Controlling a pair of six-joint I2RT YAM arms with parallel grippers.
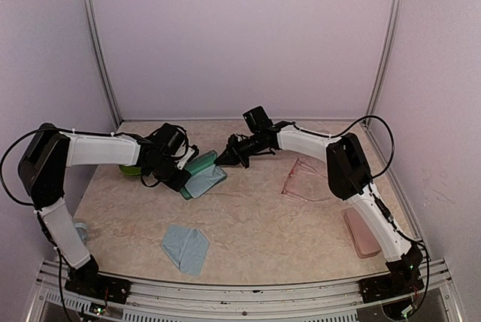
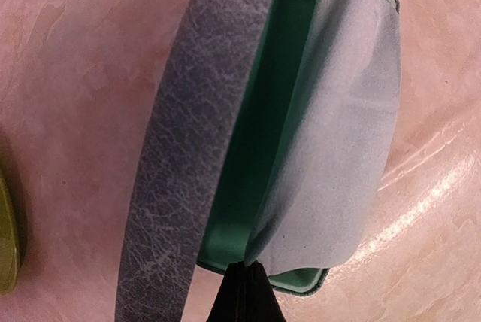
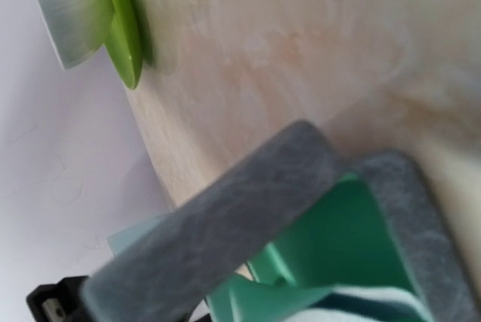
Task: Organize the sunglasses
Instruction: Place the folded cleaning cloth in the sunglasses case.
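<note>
Now | left claw pinching cloth over open case | right claw: pinching cloth's other end

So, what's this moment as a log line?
case: open | cloth: over case, pinched by left end effector | right end effector: pinching cloth's other end | pink-red sunglasses: on table

On the table, the open case lies left of centre, its lid raised on the far side and a cloth draped inside it and over its rim. Just left of it sits a rounded object. The sunglasses lie to the case's right (well apart from it). A closed case lies nearer, by the right edge, and a loose cloth lies before the open case.
</note>
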